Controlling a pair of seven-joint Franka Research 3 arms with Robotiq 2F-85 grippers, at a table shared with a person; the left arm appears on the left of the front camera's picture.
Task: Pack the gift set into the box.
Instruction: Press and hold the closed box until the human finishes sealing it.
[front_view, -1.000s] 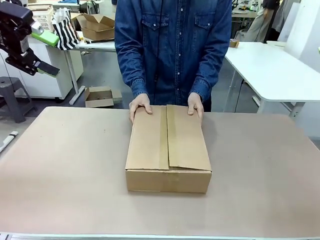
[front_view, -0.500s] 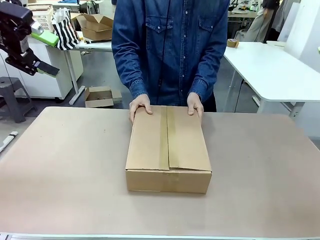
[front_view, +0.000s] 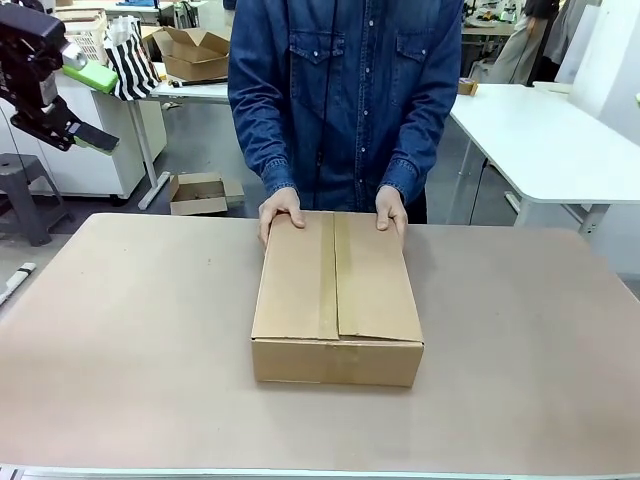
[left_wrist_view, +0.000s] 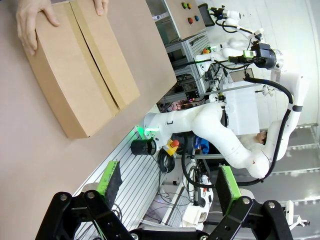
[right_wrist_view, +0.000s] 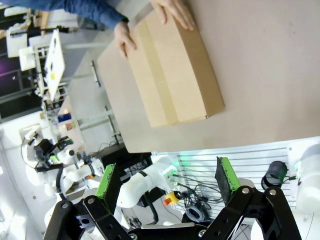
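Box (front_view: 337, 300): large brown cardboard carton, flat on the tabletop (front_view: 120, 350), about centred left to right and nearer the far edge than the near one. Long axis runs near to far. Top flaps folded down shut; a darker strip runs along the centre seam. The right flap's near edge sits a touch proud of the left one.

Person in a denim shirt (front_view: 345, 90) stands at the far side. One hand (front_view: 282, 212) rests on the box's far-left corner and the other hand (front_view: 391, 212) on the far-right corner, fingers curled over the top edge.

Left claw (front_view: 112, 112): high at the far left, well apart from the box and above tabletop level. Green pads spread wide, jaws open. Its own wrist view confirms this: left claw (left_wrist_view: 169, 170) gaping, with the box (left_wrist_view: 85, 70) far off beyond it and both hands on the carton's far end. The right arm (left_wrist_view: 220, 135) shows past the tabletop edge.

Right claw (right_wrist_view: 166, 177): jaws open, green pads wide apart, hanging off the near side of the tabletop. The box (right_wrist_view: 175, 75) lies well ahead of it, untouched by the claw, with the hands on its far end.

Background, far left: small open carton (front_view: 197, 192) on the floor, a black-and-white striped bag (front_view: 132, 60), another open carton (front_view: 195, 52) on a far table. A white table (front_view: 540, 140) stands at the far right.
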